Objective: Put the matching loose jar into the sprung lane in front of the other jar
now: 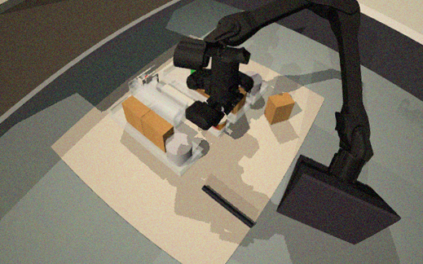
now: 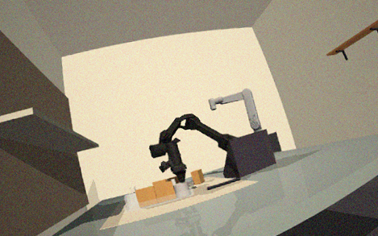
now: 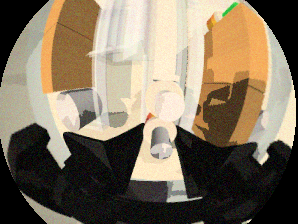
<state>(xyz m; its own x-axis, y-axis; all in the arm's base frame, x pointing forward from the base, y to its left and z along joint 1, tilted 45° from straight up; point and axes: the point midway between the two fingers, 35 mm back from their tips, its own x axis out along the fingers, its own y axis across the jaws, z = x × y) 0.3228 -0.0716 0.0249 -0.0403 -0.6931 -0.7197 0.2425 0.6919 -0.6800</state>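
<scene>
My gripper [image 1: 222, 115] [image 2: 181, 180] [image 3: 158, 127] points down at the front end of the middle lane. It is shut on a jar [image 3: 161, 143] with a pale round top and a grey knob; a bit of its red and orange label seems to show under the fingers in the top view. A second pale-topped jar [image 3: 169, 104] stands in the lane straight behind the held one, very close to it; whether they touch cannot be told. The lane's clear walls run along both sides. The pusher plate, the low front stop and the held jar's base are hidden or unclear.
Orange boxes [image 1: 155, 126] [image 2: 164, 188] [image 3: 74, 50] and a grey-white cylinder [image 1: 179, 148] [image 3: 80, 108] stand left of the lane. More orange boxes [image 3: 240, 55] stand close on its right. A loose orange box [image 1: 278, 108] [image 2: 197, 177] and a black bar [image 1: 228, 206] [image 2: 222, 184] lie farther off.
</scene>
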